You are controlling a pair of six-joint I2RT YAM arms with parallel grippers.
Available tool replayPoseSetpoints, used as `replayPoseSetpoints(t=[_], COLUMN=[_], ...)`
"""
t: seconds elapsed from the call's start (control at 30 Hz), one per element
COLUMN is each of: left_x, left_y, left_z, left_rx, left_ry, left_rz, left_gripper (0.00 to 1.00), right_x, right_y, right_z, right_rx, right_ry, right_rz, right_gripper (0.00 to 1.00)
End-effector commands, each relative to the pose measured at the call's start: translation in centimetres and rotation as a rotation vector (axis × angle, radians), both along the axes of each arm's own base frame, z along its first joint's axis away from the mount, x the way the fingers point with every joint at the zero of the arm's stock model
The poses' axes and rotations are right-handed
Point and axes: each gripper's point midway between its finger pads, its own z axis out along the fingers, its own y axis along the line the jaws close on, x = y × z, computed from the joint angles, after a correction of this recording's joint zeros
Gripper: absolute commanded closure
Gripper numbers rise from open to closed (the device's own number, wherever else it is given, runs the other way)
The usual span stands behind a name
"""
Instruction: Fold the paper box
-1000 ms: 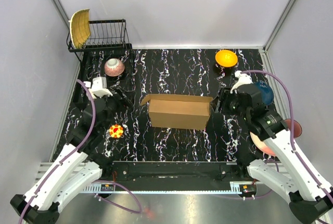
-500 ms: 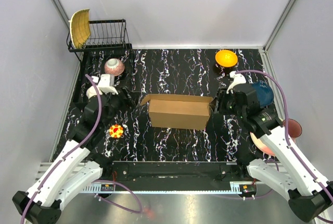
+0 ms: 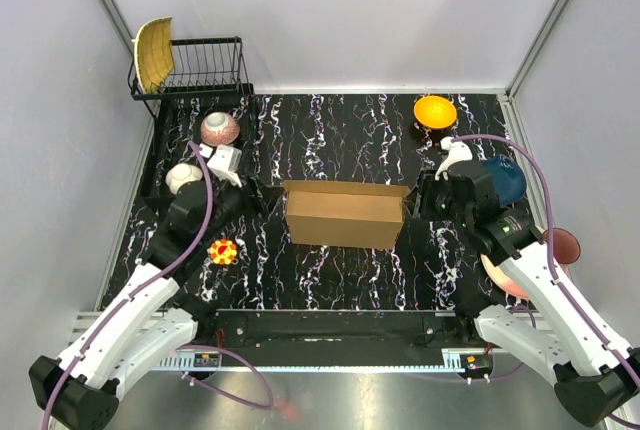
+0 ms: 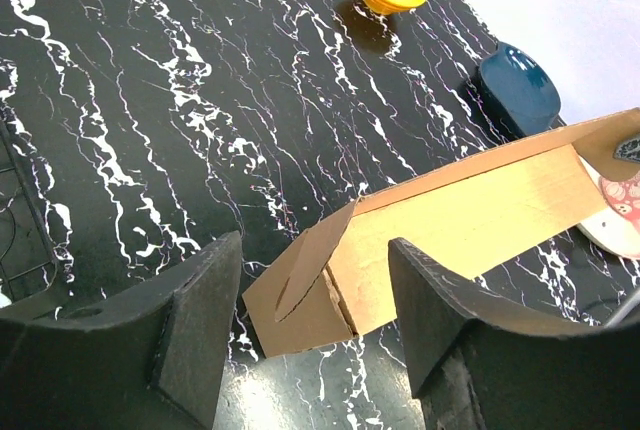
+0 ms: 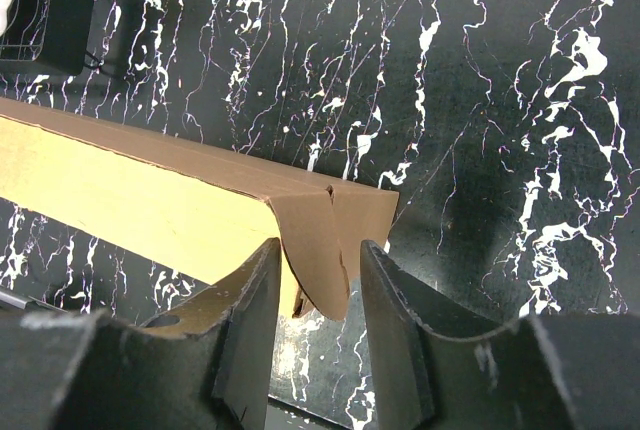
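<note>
Left gripper has swung to the paper box, fingers apart before its end flap; right gripper likewise, unclamped. Probably light, bendy: pinch flaps near creases.

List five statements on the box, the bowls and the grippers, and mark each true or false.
1. The box lies between the left gripper and the right gripper. True.
2. The orange bowl sits in the rack. False: it stands on the table at the far right, and the rack is at the far left.
3. The left gripper is open and holds nothing. True.
4. The blue bowl rests on top of the box. False: it sits on the table beside the right arm.
5. The right gripper straddles an end flap of the box. True.
</note>
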Motion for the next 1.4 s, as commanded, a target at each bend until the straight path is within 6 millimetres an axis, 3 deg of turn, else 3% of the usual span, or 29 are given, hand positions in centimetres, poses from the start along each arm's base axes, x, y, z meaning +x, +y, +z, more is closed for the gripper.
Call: replayPoseSetpoints(t=[0.0, 0.13, 0.63, 0.8, 1.13, 1.37], left_x=[0.2, 0.1, 0.5, 0.8, 0.9, 0.7], left_y=[-0.7, -0.7, 0.1, 0.1, -1.0, -1.2], left_z=[1.1, 0.7, -2.0, -2.0, -0.6, -0.1], left_rx=[0.001, 0.017, 0.147, 0.15, 0.089, 0.064], left_ry=[-0.069, -0.061, 0.003, 0.004, -0.005, -0.004], left_rz=[-0.053, -0.055, -0.049, -0.041, -0.077, -0.079], left_gripper=[0.38, 0.47, 0.51, 0.58, 0.81, 0.88], right_x=[0.4, 0.4, 0.6, 0.7, 0.4, 0.3], right_y=[0.9, 1.0, 1.1, 1.2, 1.5, 1.6], right_z=[1.3, 1.5, 2.0, 2.0, 2.8, 3.2], right_rx=[0.032, 0.039, 0.051, 0.054, 0.083, 0.097], right_ry=[-0.049, -0.049, -0.051, -0.05, -0.048, -0.044], right_rz=[0.031, 0.033, 0.027, 0.025, 0.037, 0.026], right_gripper=[0.57, 0.58, 0.59, 0.6, 0.64, 0.7])
